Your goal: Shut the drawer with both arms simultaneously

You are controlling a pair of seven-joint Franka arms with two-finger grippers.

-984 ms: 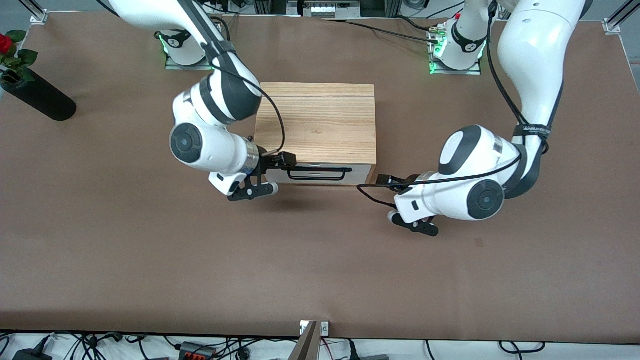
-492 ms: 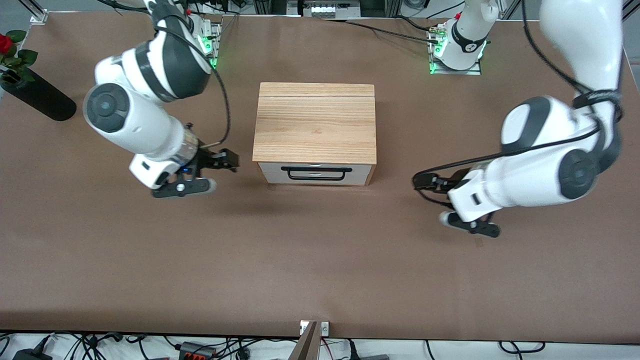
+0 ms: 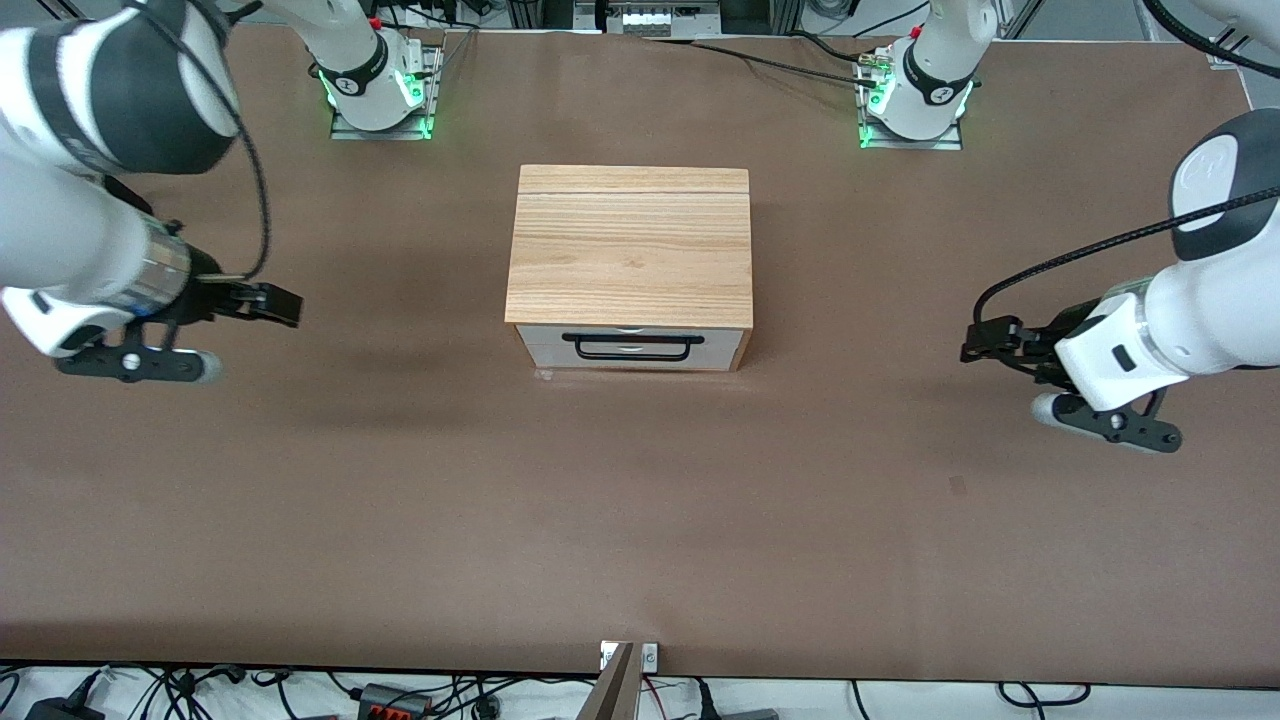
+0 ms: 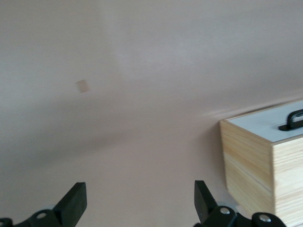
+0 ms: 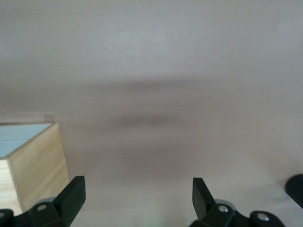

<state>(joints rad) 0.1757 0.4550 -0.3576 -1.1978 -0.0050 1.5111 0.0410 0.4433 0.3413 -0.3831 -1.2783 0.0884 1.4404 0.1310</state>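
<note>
The drawer [image 3: 632, 347] has a white front and a black wire handle [image 3: 630, 349]. It sits pushed in, flush with the front of its oak box [image 3: 630, 245]. My left gripper [image 3: 975, 342] is open and empty over bare table toward the left arm's end, well clear of the box. My right gripper [image 3: 285, 304] is open and empty over bare table toward the right arm's end. The left wrist view shows its open gripper [image 4: 140, 201], the drawer front [image 4: 272, 126] and the handle [image 4: 293, 120]. The right wrist view shows its open gripper [image 5: 138, 198] and a corner of the drawer front [image 5: 19, 135].
A black vase [image 3: 80, 195] with a red rose lies near the table's corner at the right arm's end. A small mark [image 3: 957, 485] is on the brown table, also seen in the left wrist view [image 4: 83, 86]. A camera mount [image 3: 620, 680] stands at the front edge.
Both arms have swung away from the drawer front, each toward its own end of the table. The drawer and box have not moved.
</note>
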